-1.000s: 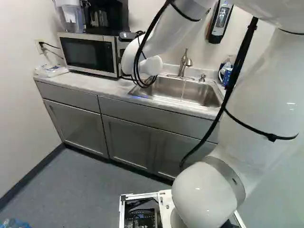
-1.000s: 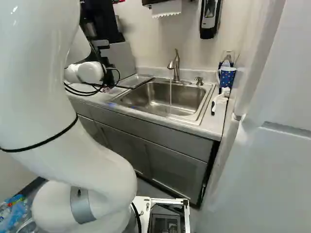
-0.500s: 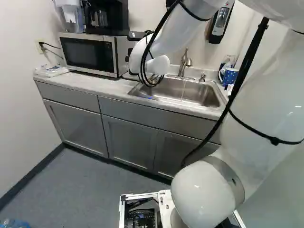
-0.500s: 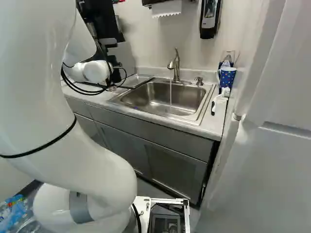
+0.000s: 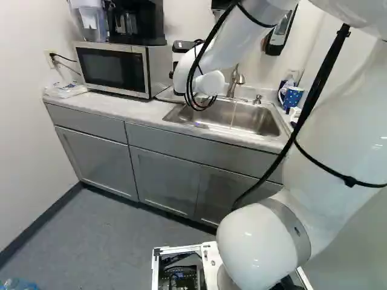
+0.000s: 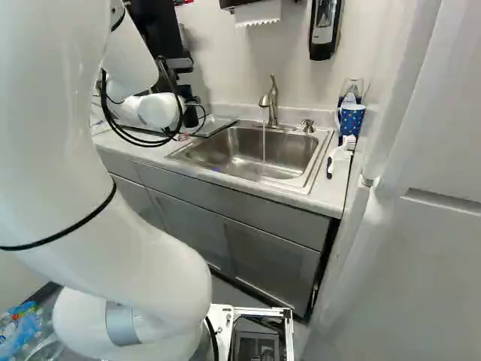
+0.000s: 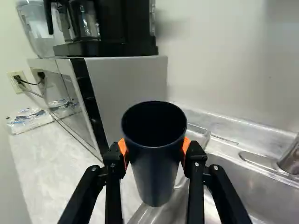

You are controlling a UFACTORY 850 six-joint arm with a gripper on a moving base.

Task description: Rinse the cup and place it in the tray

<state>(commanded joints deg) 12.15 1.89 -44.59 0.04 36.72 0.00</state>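
Jaws clenched on the dark cup (image 7: 155,172), and you had one of the orange pads (image 7: 122,148) pressed to either side of it! Its mouth faced up, and you held it off the sink's (image 6: 289,174) microwave side, with the clear tray (image 6: 218,125) just beside the sink there, partly behind the cup in your wrist view. Over at the sink, you had water (image 6: 264,147) streaming down from the faucet (image 6: 270,101) into the basin. Past the sink on that same side, the microwave (image 5: 115,67) sat on the tabletop (image 5: 130,109), and across the sink from it, you had a blue spotted mug (image 6: 351,116) standing near the rim!
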